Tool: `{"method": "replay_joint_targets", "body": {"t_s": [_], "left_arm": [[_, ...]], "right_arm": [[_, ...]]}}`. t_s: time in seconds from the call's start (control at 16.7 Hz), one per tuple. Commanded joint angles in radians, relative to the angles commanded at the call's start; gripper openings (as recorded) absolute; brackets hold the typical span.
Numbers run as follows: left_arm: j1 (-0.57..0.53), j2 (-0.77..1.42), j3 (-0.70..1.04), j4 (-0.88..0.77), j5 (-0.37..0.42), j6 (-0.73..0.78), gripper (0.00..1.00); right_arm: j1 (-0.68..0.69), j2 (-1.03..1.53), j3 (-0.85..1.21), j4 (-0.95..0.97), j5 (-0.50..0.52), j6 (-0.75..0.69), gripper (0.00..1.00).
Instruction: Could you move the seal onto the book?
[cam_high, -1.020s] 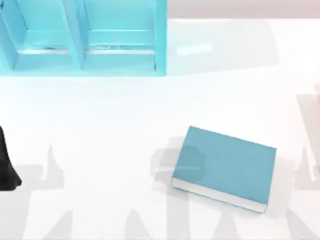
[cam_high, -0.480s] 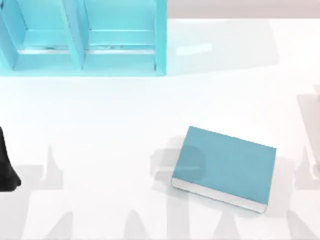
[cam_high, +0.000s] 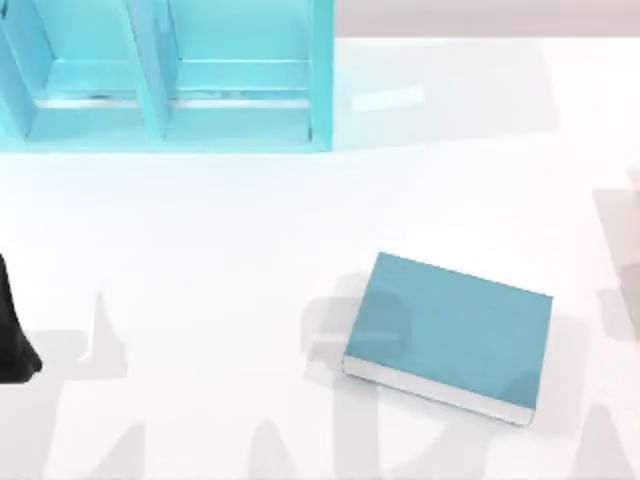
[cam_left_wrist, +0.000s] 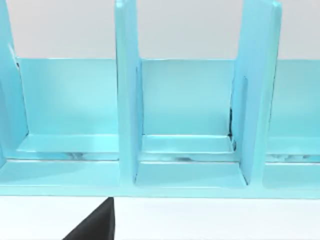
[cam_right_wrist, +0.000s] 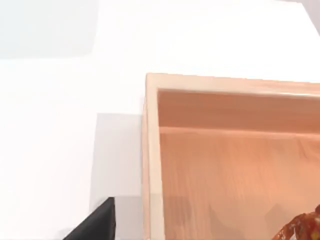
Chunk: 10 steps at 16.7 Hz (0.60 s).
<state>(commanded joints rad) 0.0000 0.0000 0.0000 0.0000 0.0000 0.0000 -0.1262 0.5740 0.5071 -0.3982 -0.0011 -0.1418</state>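
- Since the earlier top view, grey arm shadows have crept over the book's (cam_high: 450, 335) lower right corner and shifted at the right edge of the frame; the book itself has not moved.
- The teal hardback lies flat on the white table (cam_high: 200, 230), lower right of centre, slightly skewed, its white page edges facing the bottom of the frame.
- The seal (cam_right_wrist: 302, 227), amber with dark red, sits on the floor of a light wooden tray (cam_right_wrist: 150, 150), away from the book.
- A dark sliver of the right gripper (cam_right_wrist: 95, 224) hangs beside the tray's outer wall; I cannot tell whether it is open or closed.
- The left arm (cam_high: 12, 330) rests at the left edge. Its left gripper (cam_left_wrist: 95, 224) faces the cyan shelf unit (cam_high: 170, 75) at upper left; its state cannot be told either.
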Motion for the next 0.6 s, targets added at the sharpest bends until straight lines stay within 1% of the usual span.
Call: {"method": "replay_joint_targets", "body": {"t_s": [0.3,0.6], "left_arm": [[0.0,0.0,0.0,0.0,0.0,0.0,1.0],[0.0,0.0,0.0,0.0,0.0,0.0,1.0]], "right_arm": [[-0.107,0.527,0.413,-0.32,0.005,-0.105,1.0],[-0.208,0.959,0.775,-0.608,0.009,-0.192,1.0]]}}
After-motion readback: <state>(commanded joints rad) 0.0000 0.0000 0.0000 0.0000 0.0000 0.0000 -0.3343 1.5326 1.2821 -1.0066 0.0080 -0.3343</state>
